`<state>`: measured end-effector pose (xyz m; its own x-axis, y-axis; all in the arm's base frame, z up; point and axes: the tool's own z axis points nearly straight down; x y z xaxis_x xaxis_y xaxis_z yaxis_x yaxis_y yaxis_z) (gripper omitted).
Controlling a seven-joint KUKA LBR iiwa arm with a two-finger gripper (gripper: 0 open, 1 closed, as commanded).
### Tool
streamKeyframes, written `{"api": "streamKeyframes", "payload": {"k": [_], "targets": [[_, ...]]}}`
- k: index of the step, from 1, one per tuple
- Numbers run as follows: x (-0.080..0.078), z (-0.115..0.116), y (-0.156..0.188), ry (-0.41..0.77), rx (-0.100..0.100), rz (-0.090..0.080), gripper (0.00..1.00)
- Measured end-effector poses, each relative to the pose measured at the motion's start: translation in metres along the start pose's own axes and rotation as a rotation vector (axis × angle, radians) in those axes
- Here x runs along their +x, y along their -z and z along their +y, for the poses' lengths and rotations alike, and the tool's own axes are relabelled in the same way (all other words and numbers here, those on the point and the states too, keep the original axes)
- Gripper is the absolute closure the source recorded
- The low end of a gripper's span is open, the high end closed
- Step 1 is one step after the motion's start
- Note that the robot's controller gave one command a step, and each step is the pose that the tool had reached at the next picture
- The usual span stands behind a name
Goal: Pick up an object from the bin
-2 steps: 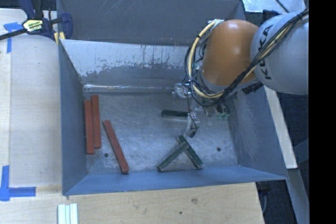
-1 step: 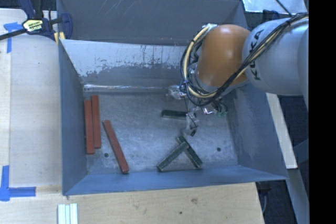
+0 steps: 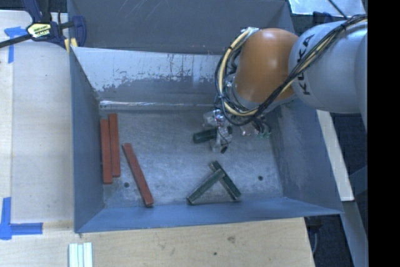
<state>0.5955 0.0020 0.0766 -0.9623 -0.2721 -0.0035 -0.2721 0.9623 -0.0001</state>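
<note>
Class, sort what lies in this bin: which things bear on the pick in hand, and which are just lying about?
Bears on the pick: gripper; small dark green piece right beside it, mid-floor.
Lying about: pair of red sticks, left; slanted red stick next to them; two dark green sticks forming a V, nearer the camera.

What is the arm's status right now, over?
Tool low at bin's middle, by short dark green bar. Held or not: unclear. Crossed green bars, red sticks lie apart, clear of it.
</note>
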Motion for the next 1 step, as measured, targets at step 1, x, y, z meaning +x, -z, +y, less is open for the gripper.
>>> {"api": "streamKeyframes", "payload": {"k": [1], "targets": [[-0.0175,-0.0207,0.1886,0.23,0.005,-0.009,1.0]]}}
